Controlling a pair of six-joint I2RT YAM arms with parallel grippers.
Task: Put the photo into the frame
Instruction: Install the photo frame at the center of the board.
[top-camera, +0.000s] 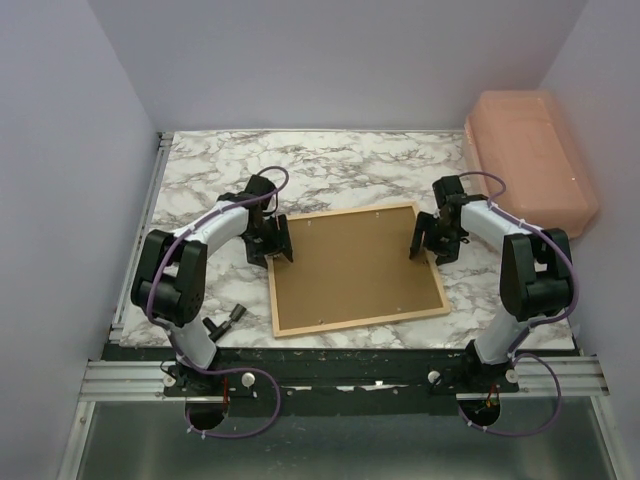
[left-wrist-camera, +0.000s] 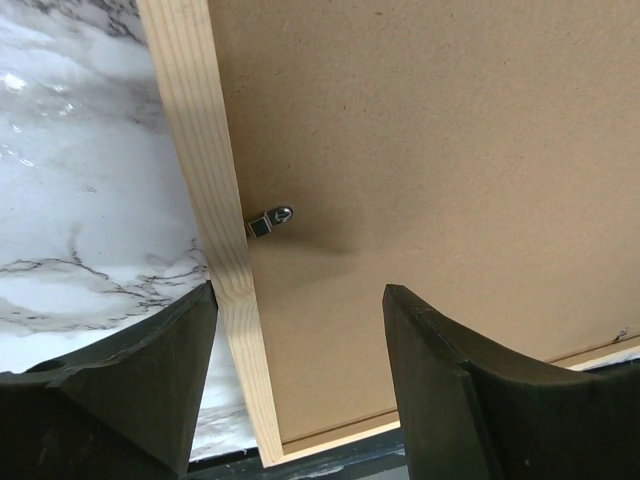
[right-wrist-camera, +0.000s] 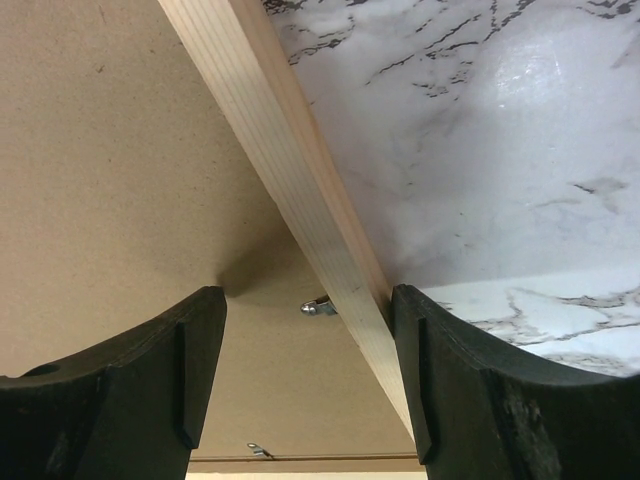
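Observation:
The frame (top-camera: 360, 322) of thin light wood lies flat on the marble table, back side up, with a brown backing board (top-camera: 355, 265) filling it. The photo is not in view. My left gripper (top-camera: 270, 243) is open over the frame's left rail, one finger on each side of the rail (left-wrist-camera: 205, 180); a small metal clip (left-wrist-camera: 270, 220) rests on the board (left-wrist-camera: 420, 150). My right gripper (top-camera: 428, 243) is open over the right rail (right-wrist-camera: 280, 150), with a clip (right-wrist-camera: 320, 307) between its fingers. Neither gripper holds anything.
A pink plastic bin (top-camera: 530, 160) stands at the back right, beside the table's edge. Lilac walls close in the table (top-camera: 330, 170) on three sides. Bare marble shows behind and beside the frame. A second clip (right-wrist-camera: 257, 450) sits near the board's edge.

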